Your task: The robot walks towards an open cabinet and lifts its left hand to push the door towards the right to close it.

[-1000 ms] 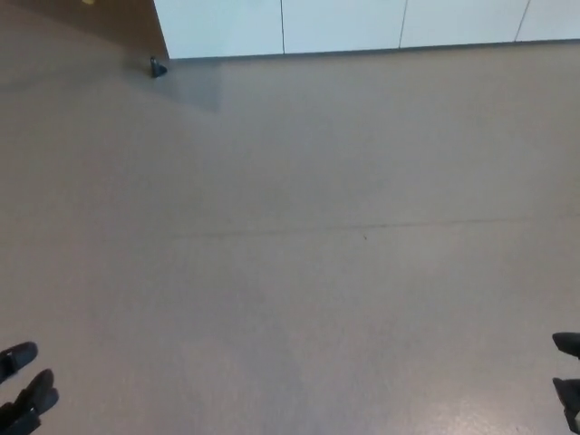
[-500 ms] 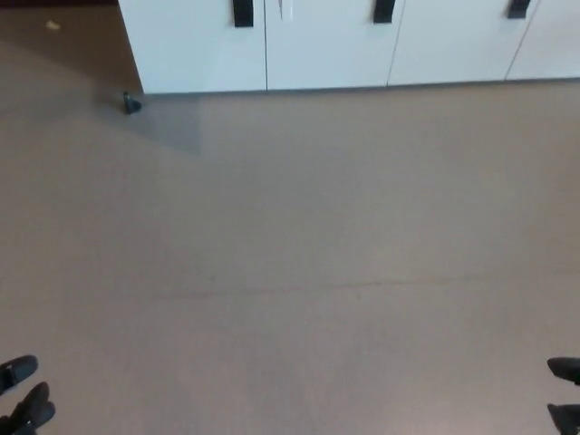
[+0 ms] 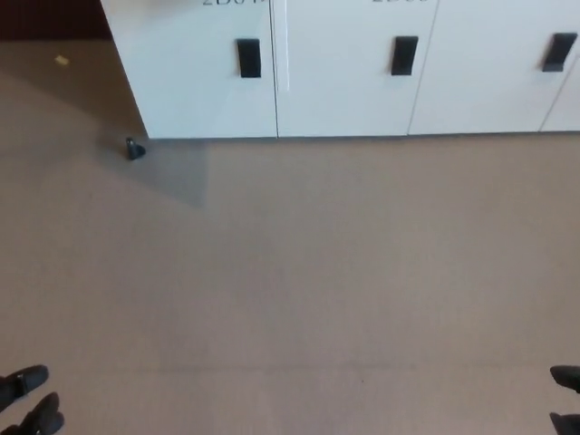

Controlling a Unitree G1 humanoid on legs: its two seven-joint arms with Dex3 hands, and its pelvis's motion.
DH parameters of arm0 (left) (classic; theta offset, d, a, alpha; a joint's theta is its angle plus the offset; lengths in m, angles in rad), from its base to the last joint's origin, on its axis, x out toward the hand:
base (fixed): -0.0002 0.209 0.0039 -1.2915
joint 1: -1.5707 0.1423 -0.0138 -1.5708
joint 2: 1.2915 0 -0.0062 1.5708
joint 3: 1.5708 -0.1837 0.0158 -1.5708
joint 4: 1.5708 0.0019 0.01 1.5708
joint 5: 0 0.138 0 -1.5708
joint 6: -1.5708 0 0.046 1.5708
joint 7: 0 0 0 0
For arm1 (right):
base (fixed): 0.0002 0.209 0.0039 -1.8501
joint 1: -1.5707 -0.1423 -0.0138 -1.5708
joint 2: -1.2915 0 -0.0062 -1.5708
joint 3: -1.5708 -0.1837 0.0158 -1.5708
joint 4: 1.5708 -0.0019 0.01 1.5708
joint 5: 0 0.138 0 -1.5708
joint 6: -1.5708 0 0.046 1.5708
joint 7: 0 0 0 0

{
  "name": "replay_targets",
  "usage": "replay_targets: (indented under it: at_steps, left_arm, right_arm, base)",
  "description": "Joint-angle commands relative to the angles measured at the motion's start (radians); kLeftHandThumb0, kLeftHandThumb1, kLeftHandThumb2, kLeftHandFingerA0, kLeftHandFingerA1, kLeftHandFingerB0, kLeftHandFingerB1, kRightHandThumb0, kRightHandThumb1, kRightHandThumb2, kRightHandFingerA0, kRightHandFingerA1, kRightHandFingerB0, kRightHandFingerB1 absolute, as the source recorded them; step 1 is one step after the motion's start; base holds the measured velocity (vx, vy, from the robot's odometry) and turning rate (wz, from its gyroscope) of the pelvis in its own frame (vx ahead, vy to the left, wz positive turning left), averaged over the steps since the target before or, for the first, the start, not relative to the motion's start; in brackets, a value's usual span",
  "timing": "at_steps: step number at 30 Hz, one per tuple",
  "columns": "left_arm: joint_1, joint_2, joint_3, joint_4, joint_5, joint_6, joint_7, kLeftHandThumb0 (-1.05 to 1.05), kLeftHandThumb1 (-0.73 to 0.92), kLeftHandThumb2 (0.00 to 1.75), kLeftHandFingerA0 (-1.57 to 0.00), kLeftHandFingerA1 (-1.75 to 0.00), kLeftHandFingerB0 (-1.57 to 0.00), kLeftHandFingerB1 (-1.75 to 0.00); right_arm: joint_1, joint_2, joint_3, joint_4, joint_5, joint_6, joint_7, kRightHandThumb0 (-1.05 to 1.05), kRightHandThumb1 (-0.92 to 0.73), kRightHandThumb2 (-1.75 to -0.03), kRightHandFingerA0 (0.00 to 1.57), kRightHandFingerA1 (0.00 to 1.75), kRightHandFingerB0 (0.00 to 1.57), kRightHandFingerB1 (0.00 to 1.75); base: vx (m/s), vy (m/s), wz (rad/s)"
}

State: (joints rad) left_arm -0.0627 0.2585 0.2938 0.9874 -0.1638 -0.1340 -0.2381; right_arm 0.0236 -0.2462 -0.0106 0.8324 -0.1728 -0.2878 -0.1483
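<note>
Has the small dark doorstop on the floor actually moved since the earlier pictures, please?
No. The doorstop keeps its spot just off the white cabinet's lower left corner; both slid down the picture together, so the camera shifted, not the doorstop.

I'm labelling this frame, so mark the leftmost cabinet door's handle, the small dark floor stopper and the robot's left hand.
leftmost door handle (image 3: 247,57), head view, middle of the black handle
floor stopper (image 3: 134,149), head view, its dark body
left hand (image 3: 27,401), head view, its fingers
</note>
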Motion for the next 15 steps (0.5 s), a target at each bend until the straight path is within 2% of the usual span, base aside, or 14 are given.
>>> replay_targets:
  at_steps: [1,5,6,11,15]
  left_arm:
    - [0.009,0.016,-0.003,-0.012,0.006,-0.016,0.008,-0.38,0.65,0.59,-0.58,-0.49,-0.51,-0.43]
    - [0.008,0.018,-0.008,-0.011,0.01,-0.015,0.008,-0.35,0.67,0.6,-0.59,-0.49,-0.5,-0.42]
    - [0.007,0.019,-0.01,-0.009,0.01,-0.015,0.008,-0.35,0.66,0.59,-0.59,-0.49,-0.51,-0.42]
    - [0.011,0.019,-0.016,-0.007,0.013,-0.03,0.008,-0.37,0.64,0.59,-0.59,-0.49,-0.51,-0.43]
    - [0.0,0.023,-0.02,0.0,0.014,-0.031,0.007,-0.36,0.64,0.58,-0.6,-0.49,-0.52,-0.43]
  right_arm:
    - [0.0,-0.008,0.004,0.01,-0.012,-0.017,-0.013,-0.16,-0.67,-0.59,0.68,0.54,0.51,0.44]
    - [0.0,-0.01,0.007,0.019,-0.016,-0.03,-0.016,-0.16,-0.67,-0.59,0.69,0.55,0.51,0.45]
    - [-0.002,-0.011,0.007,0.023,-0.018,-0.032,-0.016,-0.16,-0.67,-0.59,0.7,0.55,0.51,0.45]
    - [-0.003,-0.014,0.011,0.029,-0.026,-0.04,-0.021,-0.16,-0.67,-0.59,0.72,0.56,0.53,0.46]
    - [-0.014,-0.012,0.011,0.036,-0.028,-0.035,-0.025,-0.16,-0.66,-0.59,0.72,0.56,0.54,0.46]
  base:
    - [0.42,-0.055,-0.15]
    - [0.43,0.046,-0.26]
    - [0.45,0.13,1.06]
    - [0.61,0.245,-0.46]
    - [0.46,0.097,0.0]
